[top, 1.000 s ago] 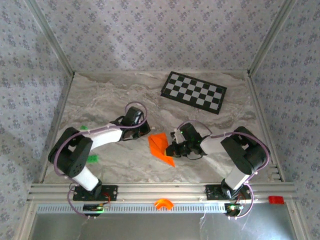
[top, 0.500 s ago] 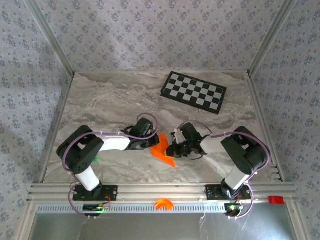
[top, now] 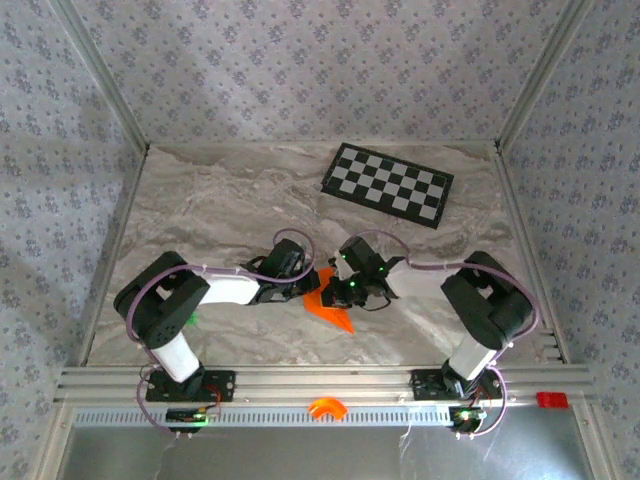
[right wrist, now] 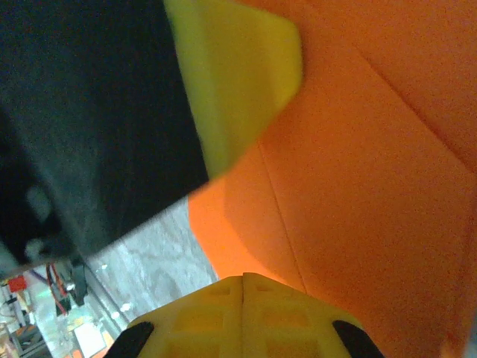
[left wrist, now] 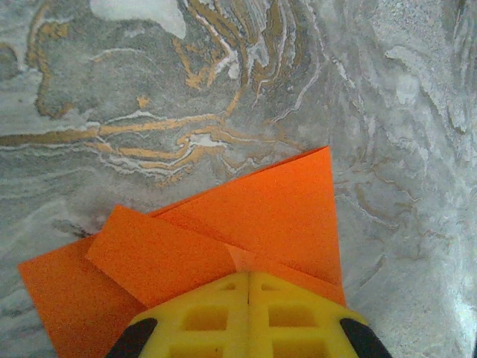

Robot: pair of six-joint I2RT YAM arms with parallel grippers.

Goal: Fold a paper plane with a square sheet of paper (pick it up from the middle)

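Observation:
The square sheet of paper [top: 333, 310] is bright orange and lies on the marble table, creased into an angular shape with overlapping flaps and a point toward the front. In the left wrist view the paper [left wrist: 261, 212] shows two flaps meeting at a centre seam. My left gripper [left wrist: 248, 274] is shut, its tip resting on that seam. My right gripper [right wrist: 244, 277] is also shut and sits on the paper [right wrist: 358, 156], opposite the left gripper's yellow finger [right wrist: 238, 67]. From above, the left gripper [top: 306, 288] and right gripper [top: 341, 291] meet over the paper's upper part.
A black-and-white checkerboard [top: 388, 181] lies at the back right. A tiny green piece [top: 191, 319] peeks out beside the left arm. A small orange arch-shaped part [top: 325, 406] rests on the front rail. Patterned walls enclose the table.
The left gripper swung right onto the paper's left edge. The right gripper then moved left over the paper to meet it, covering more of the sheet.

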